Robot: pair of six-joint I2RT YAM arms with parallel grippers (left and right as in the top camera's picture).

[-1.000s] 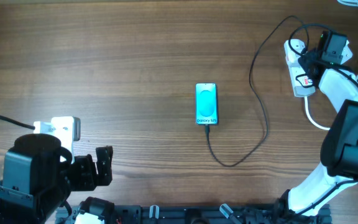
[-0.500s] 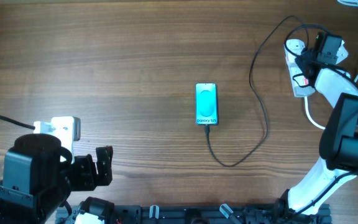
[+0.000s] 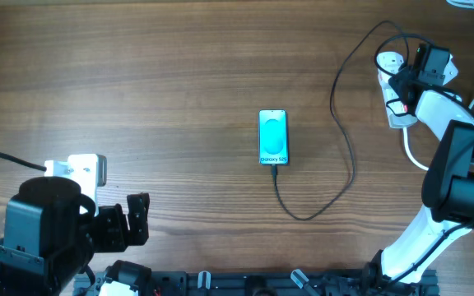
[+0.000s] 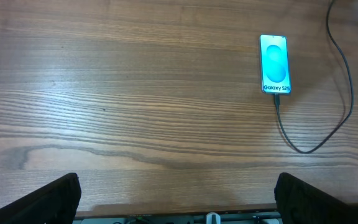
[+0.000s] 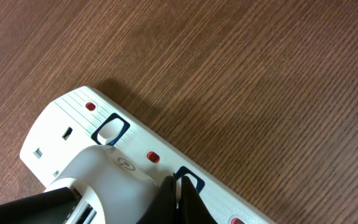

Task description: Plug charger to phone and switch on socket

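Wood-grain bench fills every view, brown and streaked. The phone (image 3: pixel 273 137) lies flat near the middle, its cyan screen facing up, long side running toward and away from the arms. The charger (image 3: pixel 351 160) is a thin black cable whose tip sits in the phone's near edge. From there it curls out to the right and climbs in a long loop toward the socket (image 3: pixel 398 119) at the far right corner. A thick white cord (image 3: pixel 410 148) trails off the socket's near end.

The right claw (image 3: pixel 406 78) is down on the socket. In the right wrist view its dark fingertips (image 5: pixel 166 193) are pinched together with hardly a slit between them, resting on the white strip at a black-rimmed switch (image 5: pixel 188 180), just beside a white plug (image 5: pixel 107 180) and a small red mark.

The left claw (image 3: pixel 134 218) hangs at the near left edge, well apart from the phone, spread wide and holding nothing.
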